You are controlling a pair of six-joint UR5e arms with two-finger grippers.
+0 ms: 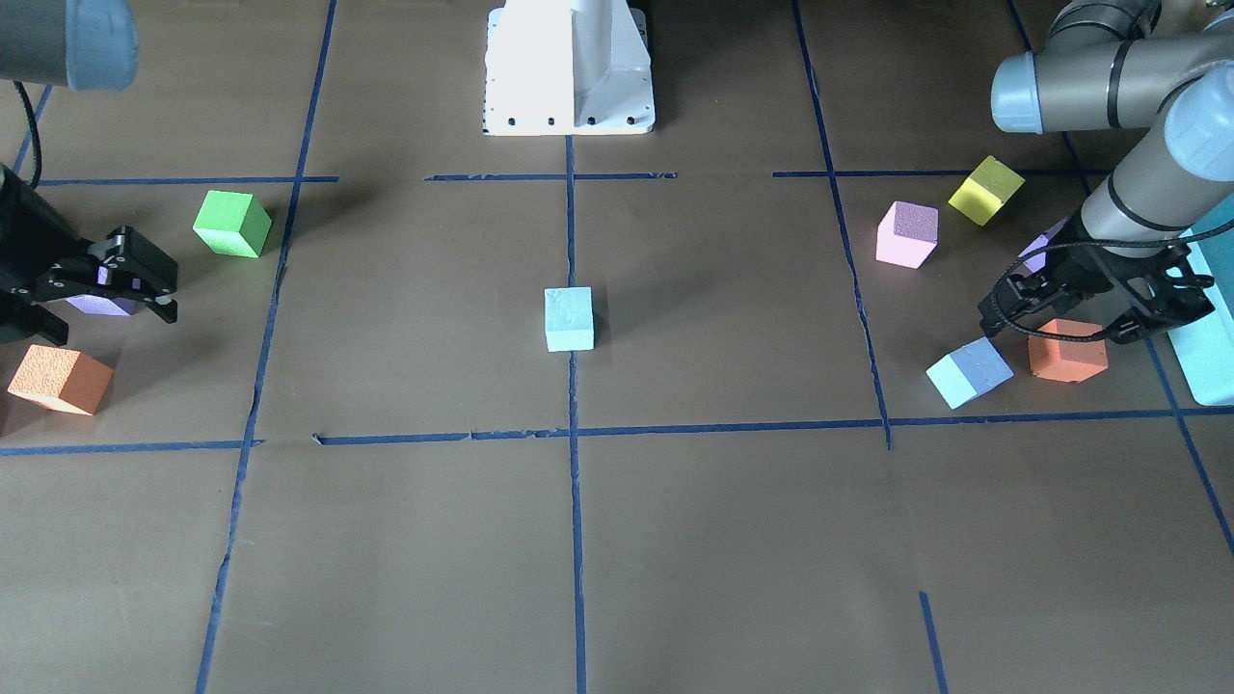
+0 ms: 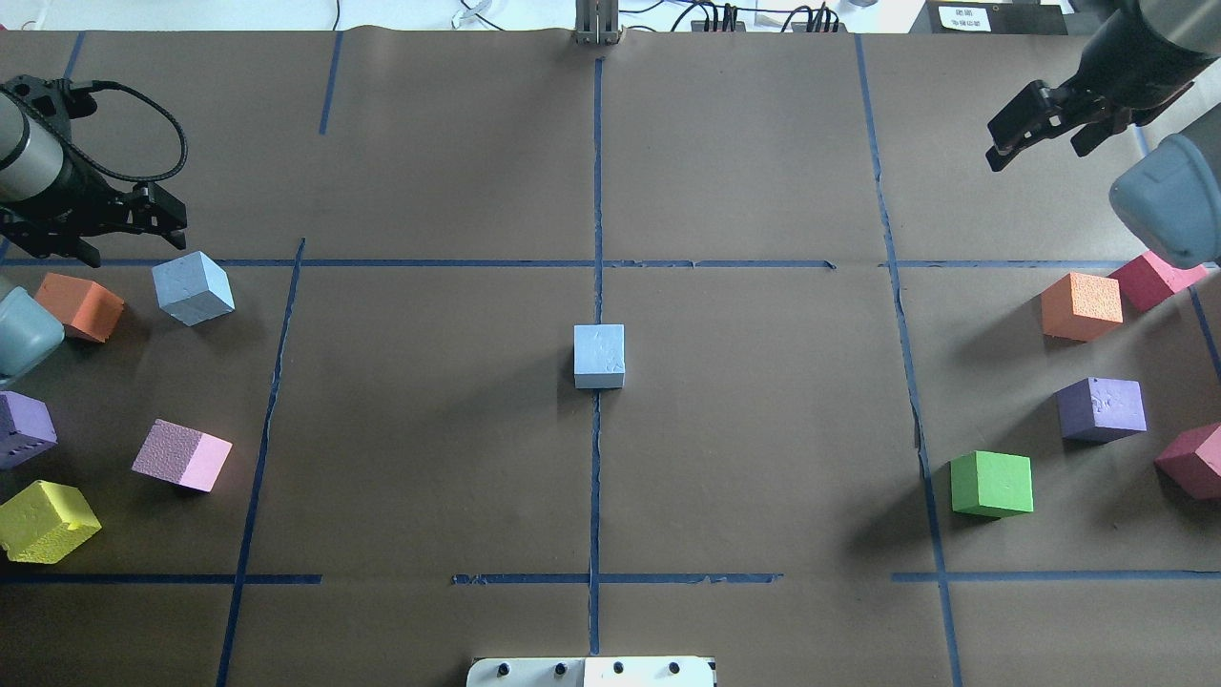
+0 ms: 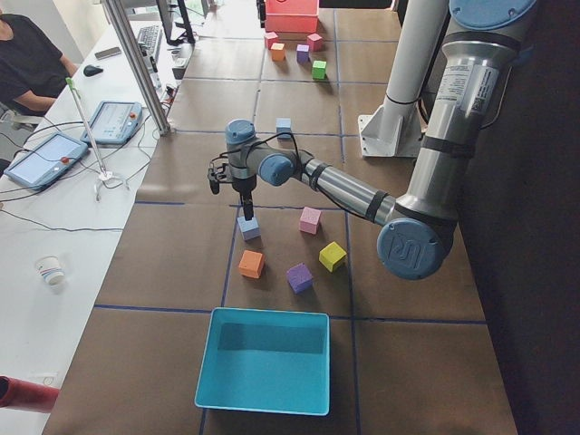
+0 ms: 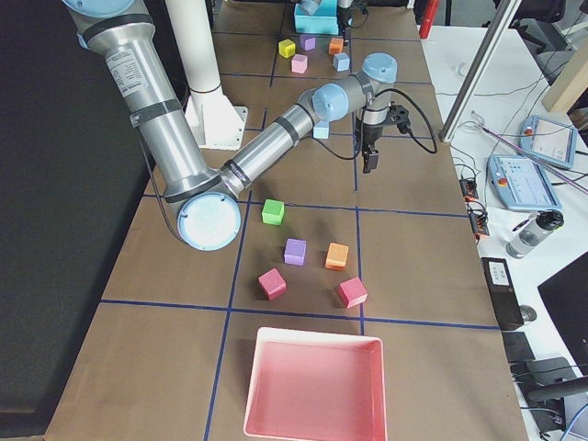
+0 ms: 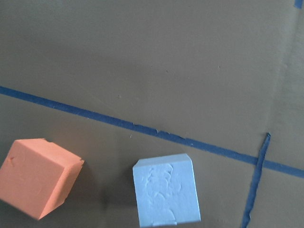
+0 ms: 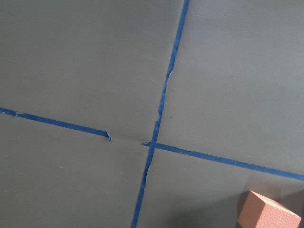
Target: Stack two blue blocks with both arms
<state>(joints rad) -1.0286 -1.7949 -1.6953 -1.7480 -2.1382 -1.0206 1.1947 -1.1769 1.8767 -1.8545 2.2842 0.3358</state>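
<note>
One pale blue block (image 2: 599, 355) sits at the table's centre on the middle tape line; it also shows in the front view (image 1: 569, 319). The second blue block (image 2: 193, 287) lies tilted on the robot's left side next to an orange cube (image 2: 80, 306); it fills the lower part of the left wrist view (image 5: 166, 189). My left gripper (image 2: 134, 240) hovers open and empty just beyond this block, above it (image 3: 243, 210). My right gripper (image 2: 1037, 153) is open and empty, raised over bare paper at the far right, away from both blue blocks.
On the left side lie purple (image 2: 23, 429), pink (image 2: 181, 455) and yellow (image 2: 46, 520) cubes and a teal box (image 3: 263, 358). On the right lie orange (image 2: 1081, 306), purple (image 2: 1102, 408), green (image 2: 992, 484) and red cubes and a pink tray (image 4: 312, 386). The white pedestal (image 1: 569, 67) stands at the robot's edge.
</note>
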